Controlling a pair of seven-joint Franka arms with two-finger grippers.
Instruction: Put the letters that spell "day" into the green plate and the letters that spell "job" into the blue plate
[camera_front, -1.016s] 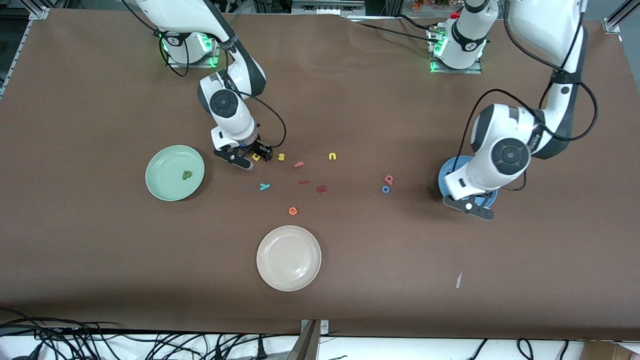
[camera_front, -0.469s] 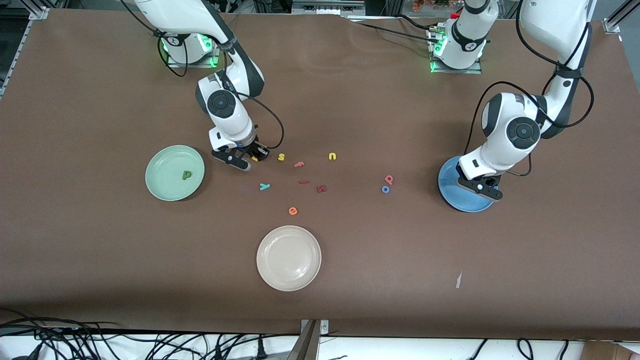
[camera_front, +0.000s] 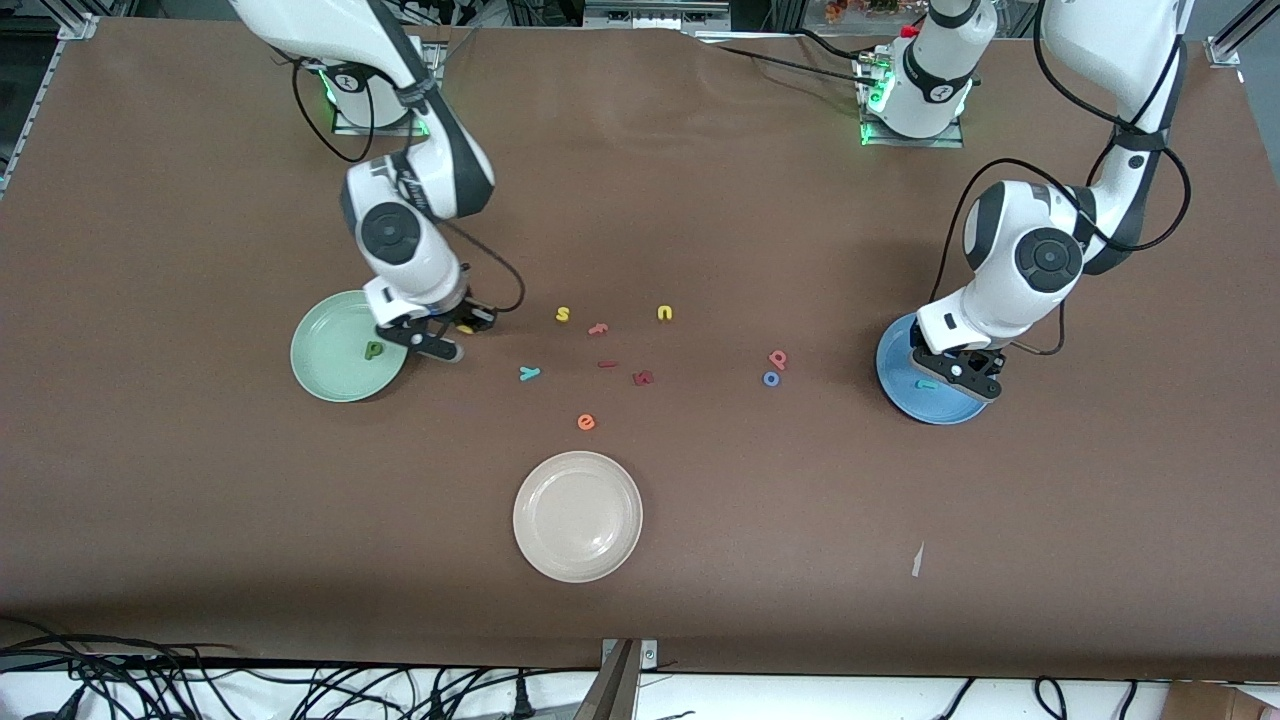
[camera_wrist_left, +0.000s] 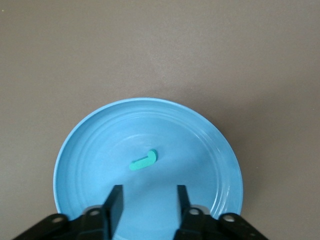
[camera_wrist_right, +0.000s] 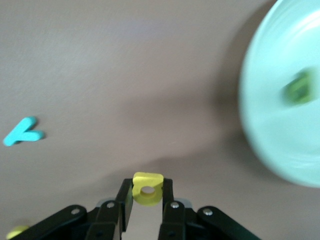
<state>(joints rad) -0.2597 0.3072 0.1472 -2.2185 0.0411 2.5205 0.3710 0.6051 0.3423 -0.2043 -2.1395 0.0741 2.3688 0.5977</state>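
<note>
Beside round mint-green plate (camera_front: 330, 372): carrying yellow foam "a" (camera_wrist_right: 147, 189), clamped in right gripper (camera_wrist_right: 147, 200).
Needing drop inside; left gripper (camera_wrist_left: 148, 200) hanging apart over blue plate (camera_wrist_left: 90, 150), teal "j" (camera_wrist_left: 143, 161) inside.

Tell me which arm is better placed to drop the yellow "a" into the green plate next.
The right arm. The right gripper is shut on the yellow "a", just beside the green plate, where the dark green letter lies. The left gripper is open over the blue plate, above the teal "j".
</note>
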